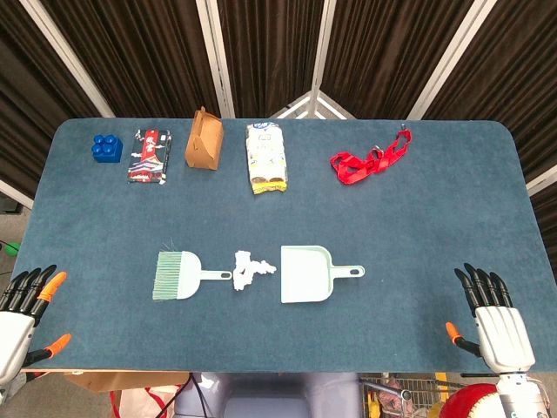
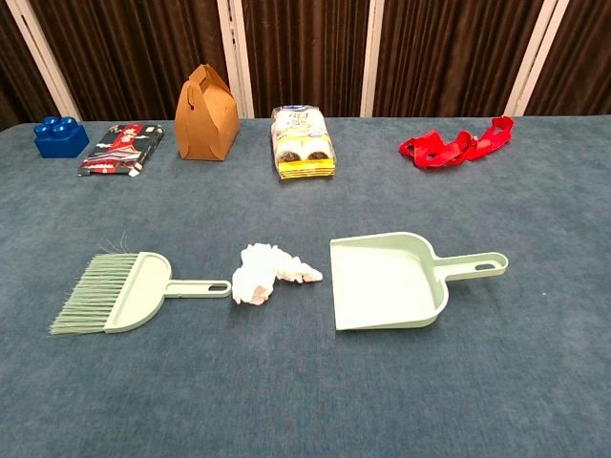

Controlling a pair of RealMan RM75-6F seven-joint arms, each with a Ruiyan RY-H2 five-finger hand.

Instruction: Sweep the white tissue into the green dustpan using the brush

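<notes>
Green dustpan point(image 2: 387, 280): holds nothing — tissue point(image 2: 264, 272) just left of it, touching brush point(image 2: 119, 291) handle.
My hands: left point(image 1: 24, 305), right point(image 1: 493, 318) — fingers apart, at table point(image 1: 418, 244) near corners.

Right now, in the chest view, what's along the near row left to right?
brush → white tissue → green dustpan, its handle pointing right.

On the table: one brush point(image 2: 115, 291), one crumpled white tissue point(image 2: 267, 273), one green dustpan point(image 2: 387, 280). Along the far edge: one blue block point(image 2: 61, 136), one flat printed packet point(image 2: 121, 149), one brown carton point(image 2: 205, 114), one wrapped snack pack point(image 2: 302, 142), one red strap (bunched) point(image 2: 456, 144). Two hands at the near edge: left hand point(image 1: 22, 309), right hand point(image 1: 494, 318).
</notes>
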